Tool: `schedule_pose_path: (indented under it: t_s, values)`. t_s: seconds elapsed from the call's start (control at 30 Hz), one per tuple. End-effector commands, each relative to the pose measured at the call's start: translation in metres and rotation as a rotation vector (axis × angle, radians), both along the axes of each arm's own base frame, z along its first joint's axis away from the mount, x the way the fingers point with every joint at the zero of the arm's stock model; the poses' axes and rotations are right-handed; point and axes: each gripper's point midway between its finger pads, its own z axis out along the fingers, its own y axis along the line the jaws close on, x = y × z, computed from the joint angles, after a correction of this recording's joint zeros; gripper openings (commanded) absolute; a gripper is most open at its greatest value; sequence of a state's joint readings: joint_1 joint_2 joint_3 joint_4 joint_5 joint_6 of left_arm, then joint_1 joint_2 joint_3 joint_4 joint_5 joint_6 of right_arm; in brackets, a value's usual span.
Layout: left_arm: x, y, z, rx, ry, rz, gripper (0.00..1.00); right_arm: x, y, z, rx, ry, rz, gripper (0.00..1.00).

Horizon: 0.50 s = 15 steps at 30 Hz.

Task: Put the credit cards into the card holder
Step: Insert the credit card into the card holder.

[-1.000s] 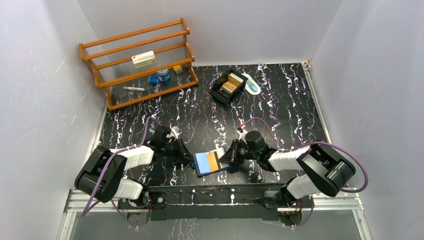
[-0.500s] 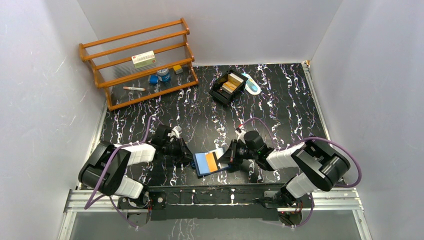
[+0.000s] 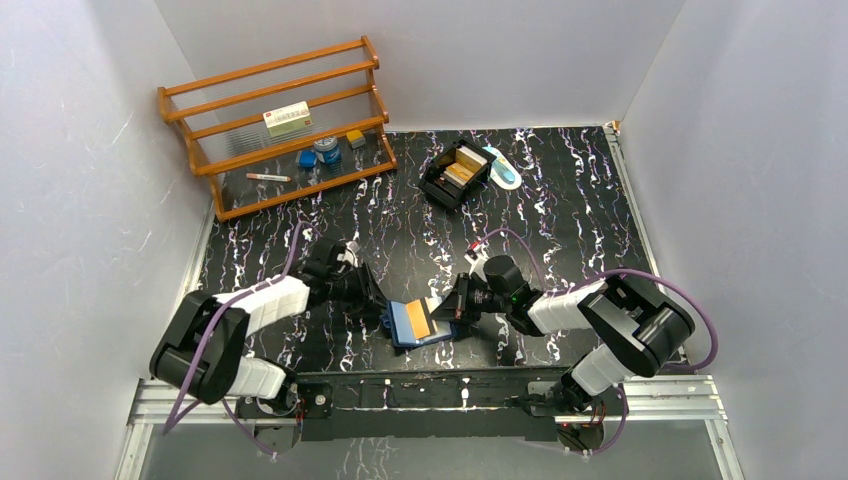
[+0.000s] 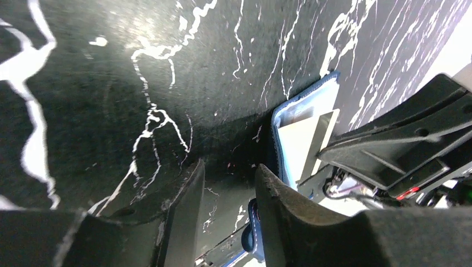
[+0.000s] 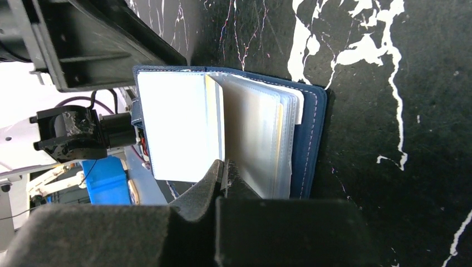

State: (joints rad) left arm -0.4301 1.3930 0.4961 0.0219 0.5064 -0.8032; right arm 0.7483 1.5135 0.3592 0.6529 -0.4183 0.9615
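Insertion step: right gripper (image 5: 225,168) pinches gold-tan plastic credit card (image 3: 421,320) over open navy-blue folding card holder (image 5: 311,139); left gripper (image 4: 229,167), narrowly spread, beside it. Next, likely: slide it squarely in.

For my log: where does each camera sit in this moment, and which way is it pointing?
Top external: above and behind the arm bases, looking down on the table. Both arms show, with the left gripper and right gripper at the card holder, which has a tan credit card on it.
Left wrist: low over the table, looking past its own parted fingers to the holder's edge.
Right wrist: low, facing the open holder. Its own shut fingers apparently pinch the card.
Shared: all three views show the card holder.
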Motion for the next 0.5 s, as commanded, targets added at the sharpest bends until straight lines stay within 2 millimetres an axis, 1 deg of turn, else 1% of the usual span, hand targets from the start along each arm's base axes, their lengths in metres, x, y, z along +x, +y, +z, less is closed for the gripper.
schedule_pose_path:
  t_s: [0.0, 0.13, 0.23, 0.33, 0.4, 0.47]
  values:
    - [0.004, 0.025, 0.011, 0.127, 0.008, 0.067, 0.41, 0.005, 0.003, 0.002, 0.002, -0.035, 0.006, 0.00]
    - [0.012, 0.034, 0.024, 0.132, -0.005, 0.113, 0.47, 0.003, 0.002, -0.001, 0.000, -0.030, 0.005, 0.00]
    - [0.013, 0.037, 0.031, 0.132, -0.020, 0.123, 0.51, 0.003, 0.003, 0.000, 0.001, -0.032, 0.007, 0.00]
    - [0.009, 0.023, 0.044, 0.031, -0.053, 0.079, 0.54, 0.004, 0.003, 0.001, 0.004, -0.032, 0.006, 0.00]
    - [0.003, 0.016, 0.045, -0.033, -0.045, 0.069, 0.53, 0.004, 0.004, 0.000, 0.003, -0.032, 0.009, 0.00]
    - [-0.006, 0.013, 0.040, -0.072, -0.022, 0.056, 0.50, 0.004, 0.005, 0.001, 0.006, -0.031, 0.011, 0.00]
